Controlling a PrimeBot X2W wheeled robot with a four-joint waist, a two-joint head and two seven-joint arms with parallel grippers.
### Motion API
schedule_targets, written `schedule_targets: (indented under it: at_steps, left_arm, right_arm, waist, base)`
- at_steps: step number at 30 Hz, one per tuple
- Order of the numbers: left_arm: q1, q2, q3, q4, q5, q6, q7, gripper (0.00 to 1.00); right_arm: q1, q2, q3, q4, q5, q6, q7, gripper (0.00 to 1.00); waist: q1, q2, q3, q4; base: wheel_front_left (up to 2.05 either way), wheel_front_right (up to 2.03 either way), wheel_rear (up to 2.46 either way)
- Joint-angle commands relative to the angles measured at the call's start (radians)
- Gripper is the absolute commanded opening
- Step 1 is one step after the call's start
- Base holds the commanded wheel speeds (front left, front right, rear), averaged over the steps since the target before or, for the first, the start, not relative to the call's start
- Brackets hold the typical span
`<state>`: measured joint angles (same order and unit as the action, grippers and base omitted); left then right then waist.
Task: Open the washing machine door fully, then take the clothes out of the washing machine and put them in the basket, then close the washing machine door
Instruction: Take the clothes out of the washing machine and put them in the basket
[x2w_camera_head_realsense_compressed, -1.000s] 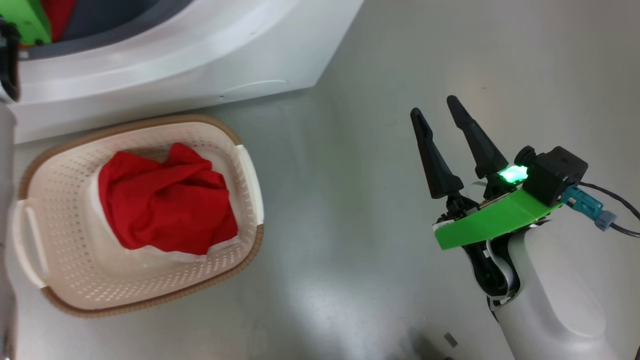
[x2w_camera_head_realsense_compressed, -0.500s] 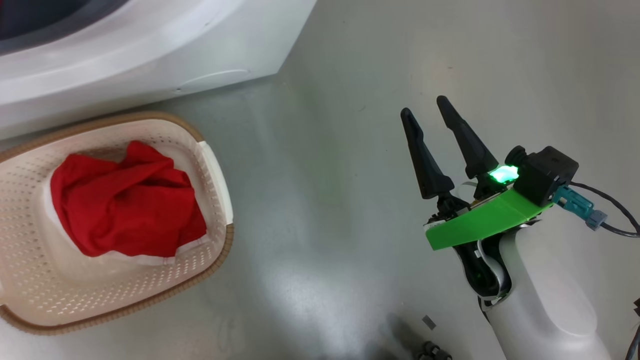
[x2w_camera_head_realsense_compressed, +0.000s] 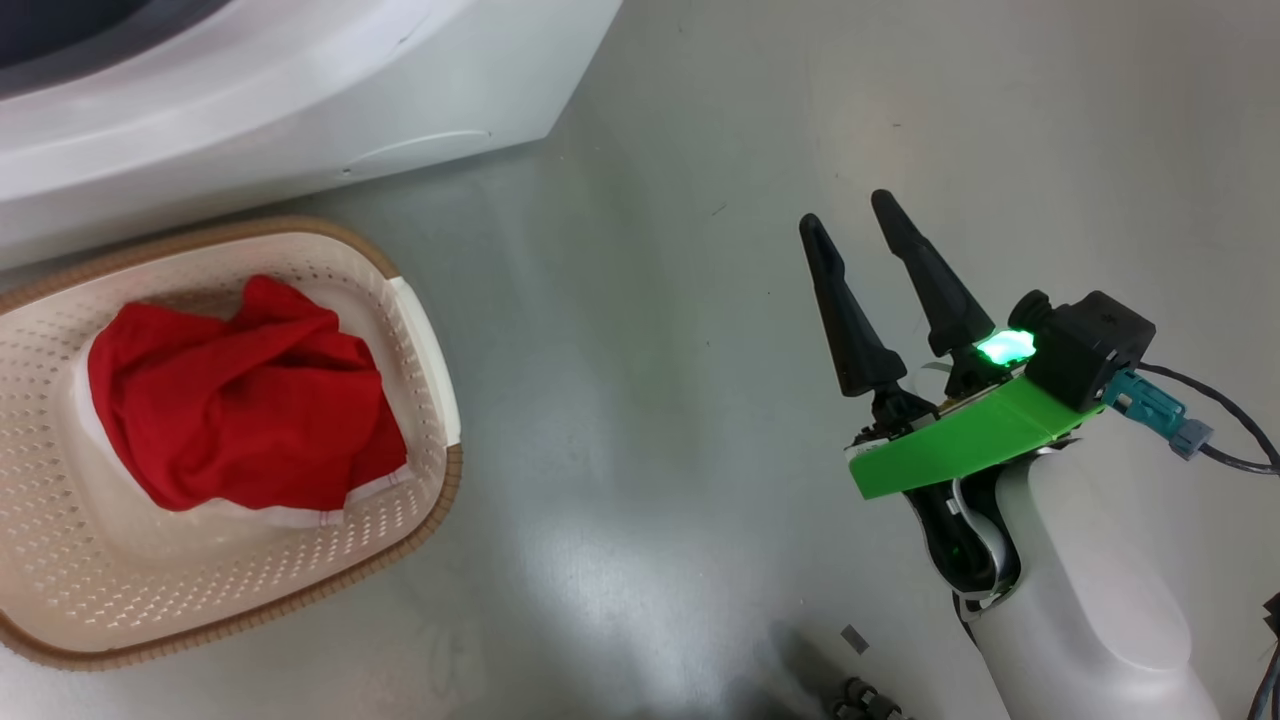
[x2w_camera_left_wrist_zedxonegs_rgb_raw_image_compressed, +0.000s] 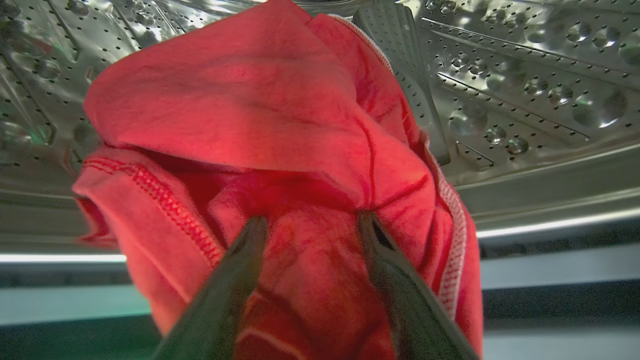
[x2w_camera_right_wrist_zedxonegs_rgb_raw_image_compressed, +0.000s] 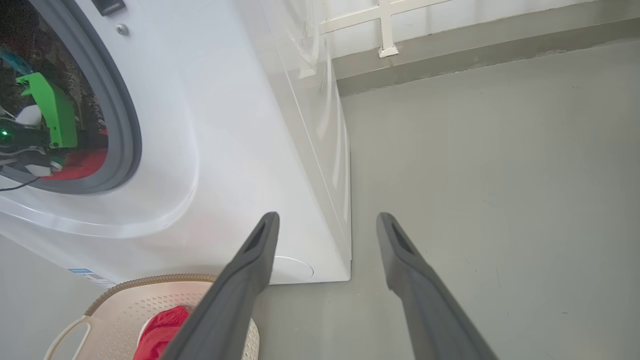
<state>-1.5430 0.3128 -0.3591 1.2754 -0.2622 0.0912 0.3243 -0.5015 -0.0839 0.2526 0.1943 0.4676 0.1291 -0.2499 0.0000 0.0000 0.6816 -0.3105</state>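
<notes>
Head view: the washing machine (x2w_camera_head_realsense_compressed: 300, 90) crossed the upper left of the frame. The basket (x2w_camera_head_realsense_compressed: 120, 590) sat at the lower left on the grey floor (x2w_camera_head_realsense_compressed: 650, 400), and the right gripper (x2w_camera_head_realsense_compressed: 846, 210) stood at the right.
Left wrist view: it looked inside the perforated steel drum (x2w_camera_left_wrist_zedxonegs_rgb_raw_image_compressed: 525, 75), which the head view did not reach. The left gripper (x2w_camera_left_wrist_zedxonegs_rgb_raw_image_compressed: 311, 218) rose from the bottom edge.
Right wrist view: it took in the machine's front and side together. The grey rubber ring (x2w_camera_right_wrist_zedxonegs_rgb_raw_image_compressed: 127, 125) was at the upper left, and the left arm's green mount (x2w_camera_right_wrist_zedxonegs_rgb_raw_image_compressed: 50, 110) showed through the opening.
Basket contents: one crumpled red garment (x2w_camera_head_realsense_compressed: 240, 400) with a white trim band along its lower edge.
Drum contents: a second red garment (x2w_camera_left_wrist_zedxonegs_rgb_raw_image_compressed: 280, 100), bunched up, with a white-stitched edge on its right.
Left fingers (x2w_camera_left_wrist_zedxonegs_rgb_raw_image_compressed: 225, 310): spread wide with the tips pressed against the second red garment. A bulge of cloth lay between them, not pinched.
Right fingers (x2w_camera_head_realsense_compressed: 845, 320): released and spread, with nothing between them, over bare floor and well apart from the basket.
Basket place: upright, just beside the machine's base.
</notes>
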Motion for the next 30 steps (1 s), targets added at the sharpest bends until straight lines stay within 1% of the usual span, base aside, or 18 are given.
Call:
schedule_targets:
  at_steps: [1,2,3,8,13,22,25,30]
  left_arm:
    - [0.024,0.034,-0.001,0.007,-0.010,-0.005,0.025,0.51]
    - [0.024,0.034,-0.001,0.007,-0.010,-0.005,0.025,0.51]
    - [0.027,0.032,-0.003,0.006,-0.013,-0.012,0.013,0.00]
    - [0.033,0.028,-0.004,0.003,-0.021,-0.020,-0.018,0.00]
    - [0.049,0.020,-0.004,-0.005,-0.033,-0.027,-0.082,0.00]
    - [0.112,-0.022,-0.001,-0.021,-0.063,-0.072,-0.230,0.00]
    - [0.128,-0.027,-0.001,-0.023,-0.072,-0.088,-0.278,0.00]
    - [0.143,-0.045,-0.004,-0.023,-0.081,-0.100,-0.341,0.00]
  right_arm:
    - [0.009,0.007,0.017,-0.017,-0.005,0.002,-0.012,1.00]
    - [0.009,0.007,0.017,-0.017,-0.005,0.002,-0.012,1.00]
    - [0.007,0.007,0.017,-0.017,-0.006,0.002,-0.012,1.00]
    - [0.007,0.006,0.017,-0.015,-0.007,0.002,-0.012,1.00]
    - [0.006,0.003,0.016,-0.014,-0.007,0.002,-0.012,1.00]
    - [0.014,-0.017,0.010,-0.009,-0.008,0.002,-0.012,1.00]
    - [0.015,-0.023,0.013,-0.007,-0.008,0.002,-0.012,1.00]
    - [0.019,-0.033,0.016,0.002,-0.007,0.002,-0.012,1.00]
  waist:
    - [0.0000,0.0000,-0.002,0.002]
    - [0.0000,0.0000,-0.002,0.002]
    - [0.0000,0.0000,-0.005,0.003]
    - [0.0000,0.0000,-0.016,0.008]
    - [0.0000,0.0000,-0.041,0.017]
    - [0.0000,0.0000,-0.109,0.055]
    - [0.0000,0.0000,-0.130,0.070]
    - [0.0000,0.0000,-0.164,0.092]
  base:
    - [0.00,0.00,0.00]
    - [0.00,0.00,0.00]
    - [0.00,0.00,0.00]
    - [0.00,0.00,0.00]
    - [0.00,0.00,0.00]
    - [0.00,0.00,0.00]
    - [0.00,0.00,0.00]
    - [0.00,0.00,0.00]
